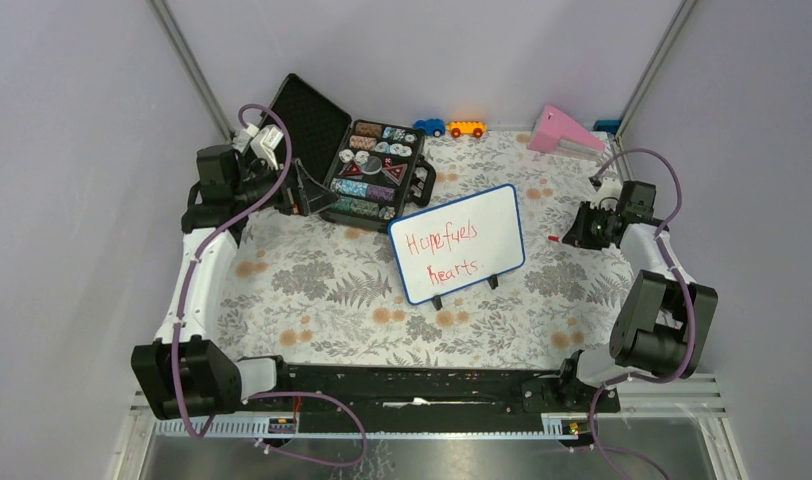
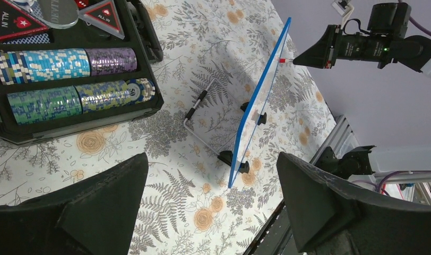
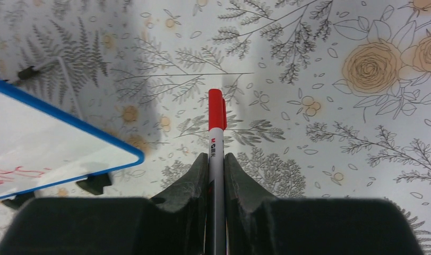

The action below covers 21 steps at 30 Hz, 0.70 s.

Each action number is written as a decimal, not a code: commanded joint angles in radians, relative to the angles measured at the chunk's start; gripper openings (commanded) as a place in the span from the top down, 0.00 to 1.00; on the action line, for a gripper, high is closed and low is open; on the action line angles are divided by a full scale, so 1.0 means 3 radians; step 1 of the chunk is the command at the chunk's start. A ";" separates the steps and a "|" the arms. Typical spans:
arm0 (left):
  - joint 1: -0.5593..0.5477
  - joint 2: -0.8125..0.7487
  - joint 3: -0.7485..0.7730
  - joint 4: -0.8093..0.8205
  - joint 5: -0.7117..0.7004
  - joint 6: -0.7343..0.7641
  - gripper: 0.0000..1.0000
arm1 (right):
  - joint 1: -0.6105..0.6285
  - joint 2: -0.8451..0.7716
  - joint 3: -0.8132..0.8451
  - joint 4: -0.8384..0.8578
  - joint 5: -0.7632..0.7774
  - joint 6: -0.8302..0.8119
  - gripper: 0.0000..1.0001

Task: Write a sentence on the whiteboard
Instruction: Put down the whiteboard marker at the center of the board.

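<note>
The whiteboard (image 1: 458, 243) stands tilted on its black feet in the middle of the table, blue-framed. The sentence (image 1: 444, 247) on it is in red, in two lines: "Hope fuels hearts". My right gripper (image 1: 570, 236) hovers just right of the board, shut on a red marker (image 3: 216, 125) whose red end points towards the board's right edge. In the right wrist view the board's corner (image 3: 54, 141) lies at the left. My left gripper (image 2: 210, 204) is open wide and holds nothing. It sits beside the black case, left of the board, which it sees edge-on (image 2: 260, 101).
An open black case (image 1: 367, 165) of poker chips lies behind and left of the board, next to my left gripper (image 1: 304, 196). A blue toy car (image 1: 430, 127), an orange one (image 1: 466, 128) and a pink object (image 1: 562, 130) sit along the back edge. A floral cloth (image 1: 322, 280) covers the table.
</note>
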 commanded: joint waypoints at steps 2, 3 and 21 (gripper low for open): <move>0.0010 -0.0107 0.0008 0.0122 -0.0080 0.0046 0.01 | 0.0014 0.0150 -0.0096 0.0319 0.0223 -0.0191 0.99; 0.0012 -0.0104 0.0002 0.0125 -0.0085 0.0048 0.01 | 0.0014 0.0174 -0.0111 0.0325 0.0204 -0.0215 0.98; 0.0028 0.0054 0.0139 0.0081 -0.0100 0.0058 0.01 | 0.0014 0.0410 -0.0249 -0.0048 0.0179 -0.0592 0.75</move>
